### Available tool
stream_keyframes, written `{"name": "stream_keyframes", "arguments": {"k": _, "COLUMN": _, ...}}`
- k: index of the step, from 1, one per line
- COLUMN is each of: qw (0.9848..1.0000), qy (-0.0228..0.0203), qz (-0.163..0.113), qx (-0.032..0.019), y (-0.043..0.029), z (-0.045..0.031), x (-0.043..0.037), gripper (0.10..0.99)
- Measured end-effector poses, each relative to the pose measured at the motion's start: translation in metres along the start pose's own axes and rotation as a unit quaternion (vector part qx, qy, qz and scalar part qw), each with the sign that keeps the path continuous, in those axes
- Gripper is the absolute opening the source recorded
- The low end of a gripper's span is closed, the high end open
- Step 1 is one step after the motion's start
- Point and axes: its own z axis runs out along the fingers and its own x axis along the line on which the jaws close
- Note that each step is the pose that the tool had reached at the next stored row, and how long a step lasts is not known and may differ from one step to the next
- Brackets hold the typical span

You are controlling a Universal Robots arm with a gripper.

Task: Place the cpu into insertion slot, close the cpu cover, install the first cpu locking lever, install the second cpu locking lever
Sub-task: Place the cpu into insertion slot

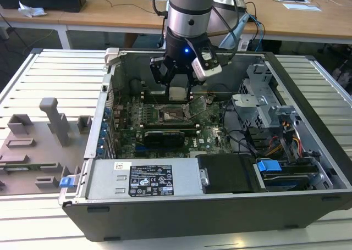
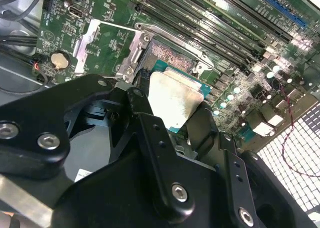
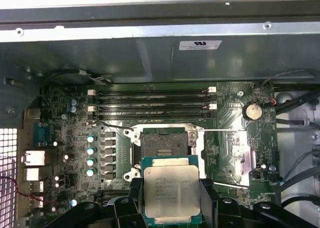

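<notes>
My gripper (image 1: 177, 90) hangs inside the open computer case, shut on the cpu (image 3: 170, 190), a flat silver square with a teal edge. The chip sits level between the two black fingers (image 3: 210, 200), just above the motherboard and apart from it. Beside it is the insertion slot (image 3: 162, 145), uncovered, its dark pin field showing inside a silvery rim. In the second wrist view the cpu (image 2: 172, 100) hovers close to the insertion slot (image 2: 172, 55). The cpu cover (image 3: 242, 153) is flipped open and stands tilted up beside the socket. Thin wire levers stand free beside the socket.
Long black memory slots (image 3: 150, 100) run beside the socket, with a coin battery (image 3: 253, 111) near them. The case holds a power supply (image 1: 148, 178), a drive cage (image 1: 264, 104) and loose cables (image 1: 286, 140). A grey fixture plate (image 1: 38, 145) lies on the exterior view's left.
</notes>
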Motion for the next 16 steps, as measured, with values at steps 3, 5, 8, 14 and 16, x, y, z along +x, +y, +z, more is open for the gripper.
{"name": "stream_keyframes", "arguments": {"k": 3, "qw": 1.0, "qy": 0.0, "qz": 0.0, "qx": 0.0, "y": -0.0001, "z": 0.0015, "x": 0.0, "gripper": 0.541}}
{"name": "stream_keyframes", "arguments": {"k": 5, "qw": 1.0, "qy": 0.0, "qz": 0.0, "qx": 0.0, "y": -0.0003, "z": 0.0031, "x": -0.0001, "gripper": 0.541}}
{"name": "stream_keyframes", "arguments": {"k": 8, "qw": 1.0, "qy": 0.0, "qz": 0.0, "qx": 0.0001, "y": -0.0004, "z": 0.0044, "x": -0.0001, "gripper": 0.541}}
{"name": "stream_keyframes", "arguments": {"k": 14, "qw": 1.0, "qy": 0.0002, "qz": 0.0, "qx": 0.0011, "y": -0.001, "z": 0.0108, "x": -0.0002, "gripper": 0.541}}
{"name": "stream_keyframes", "arguments": {"k": 16, "qw": 1.0, "qy": 0.0002, "qz": 0.0, "qx": 0.0021, "y": -0.0012, "z": 0.0122, "x": -0.0002, "gripper": 0.541}}
